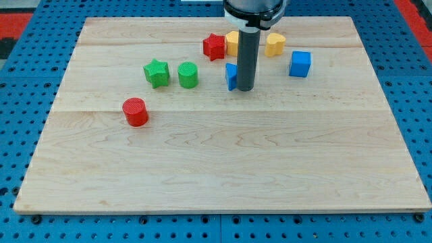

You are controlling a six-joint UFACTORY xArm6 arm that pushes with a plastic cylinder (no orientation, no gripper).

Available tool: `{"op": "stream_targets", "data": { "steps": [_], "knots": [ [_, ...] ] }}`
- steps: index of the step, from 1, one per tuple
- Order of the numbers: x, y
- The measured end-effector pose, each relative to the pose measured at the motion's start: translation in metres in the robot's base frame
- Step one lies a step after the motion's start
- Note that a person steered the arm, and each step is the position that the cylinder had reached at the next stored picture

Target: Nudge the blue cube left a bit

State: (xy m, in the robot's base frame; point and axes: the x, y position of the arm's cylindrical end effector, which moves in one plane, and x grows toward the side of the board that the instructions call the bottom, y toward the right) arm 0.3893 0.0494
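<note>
Eight blocks are sitting on the wooden board (pixel 223 169), all in the top half. By colour: 2 red, 2 green, 2 blue, 2 yellow.

Going from the view's left to right: a red cylinder (pixel 136 111) is sitting by itself, lowest of them all. Next are a green star (pixel 156 72) and a green cylinder (pixel 187 74), side by side but not touching. Then a red star (pixel 214 46) is sitting higher up, w/ a yellow block (pixel 231 42) just beside it on the right; the rod is hiding part of that one, so I can't tell its shape. Below them a blue block (pixel 231 75) is peeking out from behind the rod, shape unclear too.

My tip (pixel 245 90) is resting on the board right by that half-hidden blue block, on its right side. It's just a straight dark rod, so nothing is spreading or pinching.

Right of the rod, a yellow heart (pixel 274 44) is sitting up top. Last is the blue cube (pixel 300 63), the one farthest right, apart from my tip. Just to the cube's left is open board; the rod and the half-hidden blue block are farther off.
</note>
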Motion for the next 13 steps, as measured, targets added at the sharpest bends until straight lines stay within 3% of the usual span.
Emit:
{"op": "stream_targets", "data": {
  "steps": [2,5,9,11,13],
  "knots": [
    [-0.002,-0.009],
    [-0.001,0.206],
    [-0.021,0.295],
    [-0.063,0.270],
    [-0.083,0.165]
  ]
}}
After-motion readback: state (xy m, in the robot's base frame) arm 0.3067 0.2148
